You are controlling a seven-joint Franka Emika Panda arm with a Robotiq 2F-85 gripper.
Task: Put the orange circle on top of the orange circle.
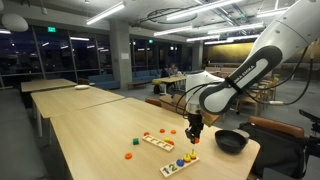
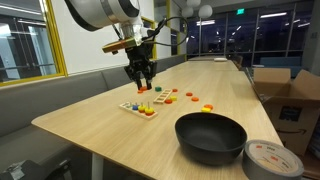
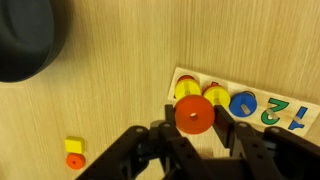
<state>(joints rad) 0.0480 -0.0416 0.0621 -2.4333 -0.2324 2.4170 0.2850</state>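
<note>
My gripper [image 3: 194,128] is shut on an orange disc [image 3: 194,115] with a centre hole. It holds the disc above the near end of a wooden peg board [image 3: 300,104]. On the board sit two yellow rings [image 3: 185,90], two orange rings [image 3: 216,96] and a blue ring [image 3: 242,104], beside the numbers 2 and 1. In both exterior views the gripper [image 1: 194,131] [image 2: 143,86] hangs just above this board [image 1: 180,163] [image 2: 138,109].
A black bowl [image 1: 231,140] [image 2: 210,137] [image 3: 25,40] stands near the board. A second wooden board [image 1: 158,141] and loose coloured pieces [image 2: 192,96] [image 1: 129,154] [image 3: 73,152] lie on the table. A tape roll [image 2: 272,160] sits by the bowl, and a cardboard box [image 2: 290,100] stands beyond the table edge.
</note>
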